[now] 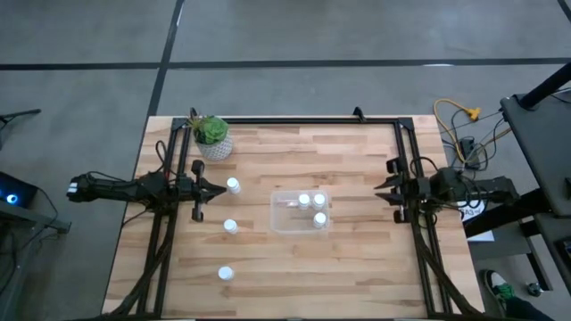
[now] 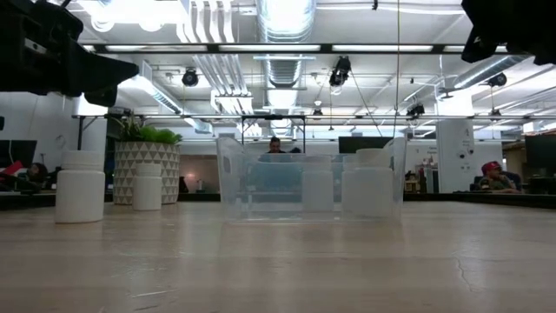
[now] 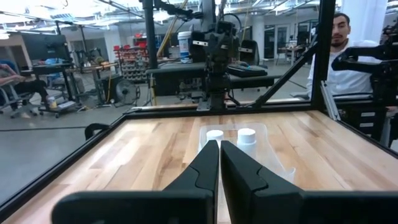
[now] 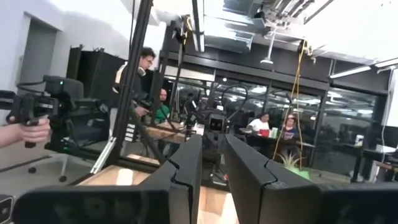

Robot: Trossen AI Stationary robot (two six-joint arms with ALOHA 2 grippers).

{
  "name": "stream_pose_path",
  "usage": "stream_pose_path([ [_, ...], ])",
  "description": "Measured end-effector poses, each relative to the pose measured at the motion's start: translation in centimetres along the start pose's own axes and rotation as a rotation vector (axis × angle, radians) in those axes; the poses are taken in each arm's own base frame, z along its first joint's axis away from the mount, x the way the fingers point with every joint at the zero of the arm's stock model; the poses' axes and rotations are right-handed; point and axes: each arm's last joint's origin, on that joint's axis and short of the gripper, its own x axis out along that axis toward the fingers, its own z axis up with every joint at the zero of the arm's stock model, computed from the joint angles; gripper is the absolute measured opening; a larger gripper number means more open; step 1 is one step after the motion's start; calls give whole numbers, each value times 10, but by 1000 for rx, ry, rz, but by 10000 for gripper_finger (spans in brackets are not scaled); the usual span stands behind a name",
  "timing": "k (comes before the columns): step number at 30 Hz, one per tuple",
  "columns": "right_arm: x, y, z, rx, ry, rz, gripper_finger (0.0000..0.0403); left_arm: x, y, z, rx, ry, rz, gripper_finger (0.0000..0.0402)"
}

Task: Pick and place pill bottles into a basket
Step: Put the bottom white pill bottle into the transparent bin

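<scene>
We count three pill bottles point(image 1: 312, 208) in the basket point(image 1: 278, 218) mid-counter point(image 1: 357, 267), three bottles point(image 1: 232, 186) left outside near our left hand point(image 1: 217, 189). That hand is pressed together, empty; the right hand point(image 1: 382, 186), slightly spread, waits well apart.

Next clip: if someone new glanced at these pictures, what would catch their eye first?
Probably the clear basket at the table's middle, with three pill bottles inside it. Next, three more bottles standing loose on the wood to its left, in a rough line near the left pincer, and the potted plant at the far left corner. The right pincer waits at the table's right edge.
</scene>
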Motion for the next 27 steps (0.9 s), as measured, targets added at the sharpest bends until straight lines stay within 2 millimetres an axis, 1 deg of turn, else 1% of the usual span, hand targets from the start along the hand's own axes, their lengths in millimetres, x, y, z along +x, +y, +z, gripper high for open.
stream_pose_path([
  [3, -1, 1, -5, 2, 13, 22, 58, 0, 0, 0, 0, -1, 0, 0],
  [10, -1, 2, -8, -3, 48, 26, 58, 0, 0, 0, -1, 3, 0, 0],
  [17, -3, 0, -24, 27, 230, -113, 58, 1, 0, -1, -2, 11, -2, 0],
  [22, -4, 1, -30, 47, 297, -108, 58, 1, 0, -2, 0, 18, -2, 0],
  [27, -5, 1, -33, 23, 326, -100, 58, 1, 0, -2, 1, 26, -3, 0],
])
